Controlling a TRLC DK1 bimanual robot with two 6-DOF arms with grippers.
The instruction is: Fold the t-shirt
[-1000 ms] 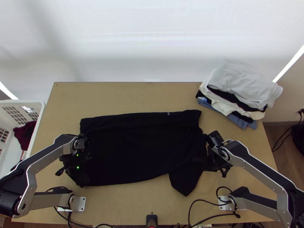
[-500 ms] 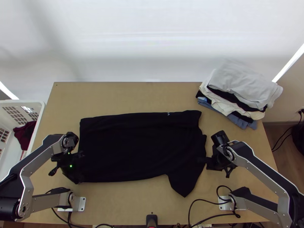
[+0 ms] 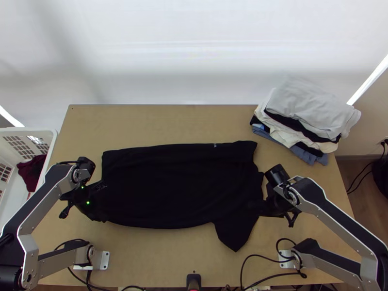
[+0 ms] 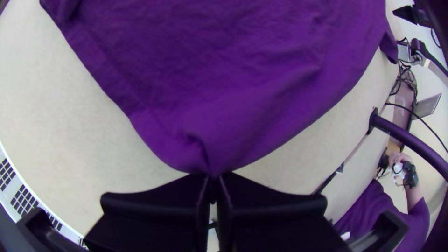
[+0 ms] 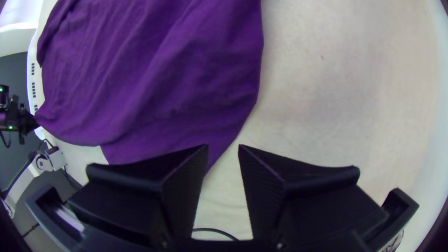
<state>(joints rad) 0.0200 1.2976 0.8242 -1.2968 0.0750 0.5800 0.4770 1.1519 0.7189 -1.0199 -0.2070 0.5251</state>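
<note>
T-shirt (image 3: 179, 184): laid broad across the table (image 3: 169, 257); one flap (image 3: 236, 235) juts toward the near edge; layers unclear
Left gripper (image 4: 213, 175): closed on the near-left corner
Right gripper (image 5: 224, 147): jaws apart at the cloth's edge; nothing gripped
Fold: looks early; next, probably pinch the right edge, then lift together

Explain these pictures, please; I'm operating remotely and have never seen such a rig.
The left arm and right arm are robot arms, each ending in a two-fingered tool. The top view looks steeply down from a fixed camera; each wrist view comes from that arm's own wrist. A dark t-shirt lies mostly spread on the wooden table. The left tool is closed on its gathered edge; the right tool is open beside another edge. Folded clothes are stacked far right; a white basket stands left.
</note>
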